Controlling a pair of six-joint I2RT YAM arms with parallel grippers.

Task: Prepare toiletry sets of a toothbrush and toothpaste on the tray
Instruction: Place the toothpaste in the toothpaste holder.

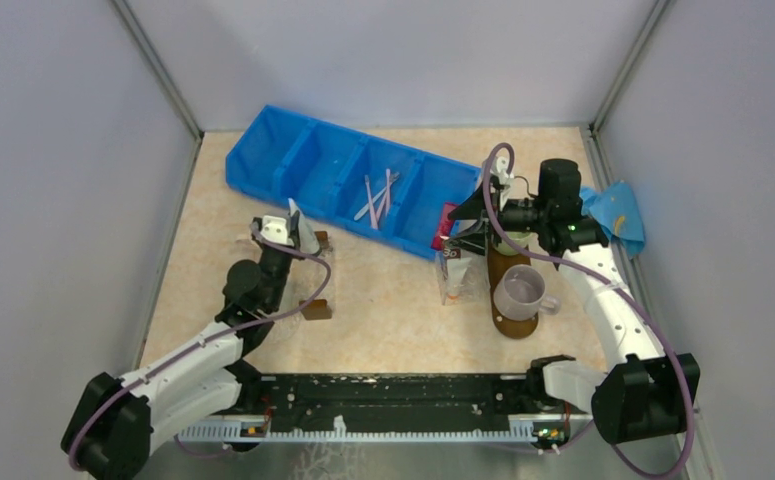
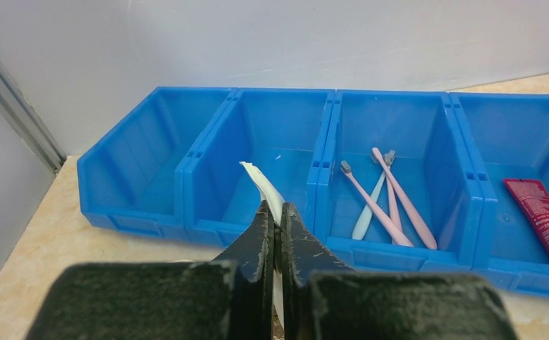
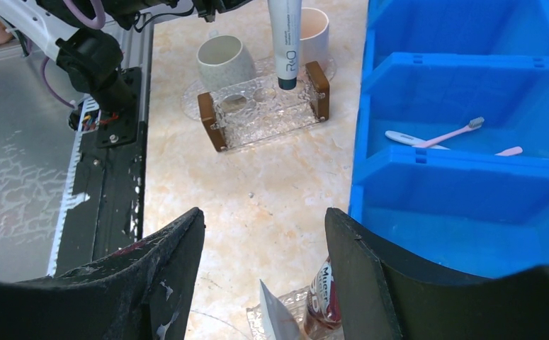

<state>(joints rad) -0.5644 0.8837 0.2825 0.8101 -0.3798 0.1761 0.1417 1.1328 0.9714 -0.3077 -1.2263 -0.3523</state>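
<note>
The left claw (image 2: 276,209) grips a white toothpaste tube (image 2: 261,185) — the right claw (image 3: 264,212) is open, empty. Toothbrushes (image 2: 377,207) lie in the blue bin (image 2: 129,177); the tray (image 1: 514,326) looks far from ready.

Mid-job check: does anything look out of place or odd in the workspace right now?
A mug stands on the near half of the tray, taking up room there. A blue cloth lies crumpled at the far right edge. The bin sits askew. Nothing looks spilled or broken.
</note>
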